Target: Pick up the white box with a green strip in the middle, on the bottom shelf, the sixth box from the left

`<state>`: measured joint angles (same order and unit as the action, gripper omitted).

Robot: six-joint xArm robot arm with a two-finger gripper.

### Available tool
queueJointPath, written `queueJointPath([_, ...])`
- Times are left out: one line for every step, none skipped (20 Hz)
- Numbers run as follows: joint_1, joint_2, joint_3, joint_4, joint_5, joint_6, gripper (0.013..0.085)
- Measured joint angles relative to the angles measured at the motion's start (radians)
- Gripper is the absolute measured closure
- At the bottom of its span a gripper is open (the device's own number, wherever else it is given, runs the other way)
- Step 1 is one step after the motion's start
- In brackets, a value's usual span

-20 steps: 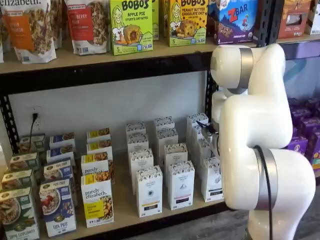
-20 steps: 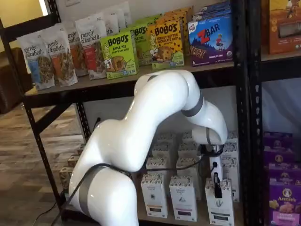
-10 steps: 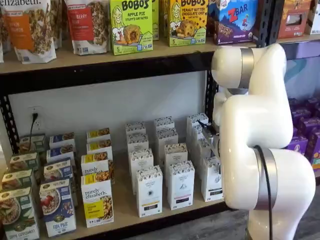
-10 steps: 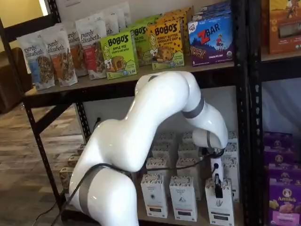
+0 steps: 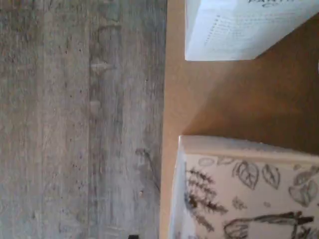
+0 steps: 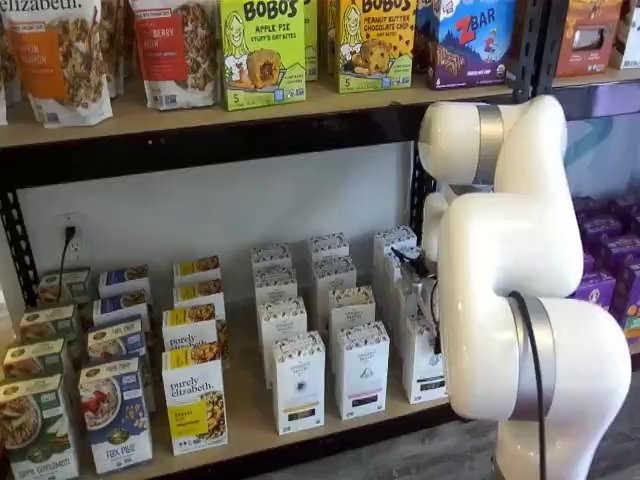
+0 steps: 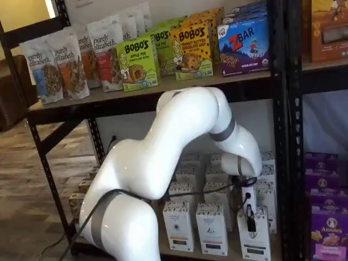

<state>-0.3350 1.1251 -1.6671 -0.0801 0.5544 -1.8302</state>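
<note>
Wrist view: speckled leaf-print top of white box (image 5: 249, 194) close below, bottom shelf (image 5: 219, 99) board edge beside grey floor (image 5: 79, 119). Hand (image 7: 251, 218) hangs right over that box (image 7: 254, 242) at the row's right end; side-on, fingers look spread wide, gripping nothing. White arm (image 6: 510, 250) hides most of it; black-banded cartons (image 6: 360, 370) alongside.

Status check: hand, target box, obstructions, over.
Black-fingered hand open. Tall white carton with green band upright on tan wooden bottom shelf, hand at its top, ungripped. No obstruction seen.
</note>
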Motion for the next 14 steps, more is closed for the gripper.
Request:
queueJointPath([0.001, 0.003, -0.001, 0.002, -0.005, -0.001, 0.0130])
queueJointPath([0.002, 0.007, -0.003, 0.005, -0.009, -0.002, 0.0130])
queueJointPath([0.004, 0.010, -0.005, 0.009, -0.011, -0.004, 0.0130])
queueJointPath([0.004, 0.013, -0.008, 0.012, -0.011, -0.006, 0.0130])
queueJointPath([0.005, 0.016, -0.011, 0.014, -0.010, -0.006, 0.0130])
queueJointPath([0.006, 0.018, -0.014, 0.014, -0.009, -0.005, 0.0130])
queueJointPath([0.007, 0.020, -0.016, 0.014, -0.008, -0.004, 0.0130])
queueJointPath([0.008, 0.022, -0.018, 0.012, -0.008, -0.002, 0.0170])
queueJointPath([0.009, 0.024, -0.020, 0.011, -0.008, 0.000, 0.0170])
queueJointPath([0.011, 0.027, -0.022, 0.011, -0.008, 0.001, 0.0210])
queueJointPath([0.012, 0.028, -0.023, 0.013, -0.007, 0.000, 0.0250])
queueJointPath([0.013, 0.029, -0.026, 0.016, -0.004, -0.001, 0.0250])
queueJointPath([0.014, 0.031, -0.028, 0.017, -0.002, 0.000, 0.0290])
queueJointPath([0.016, 0.032, -0.030, 0.017, 0.001, 0.002, 0.0290])
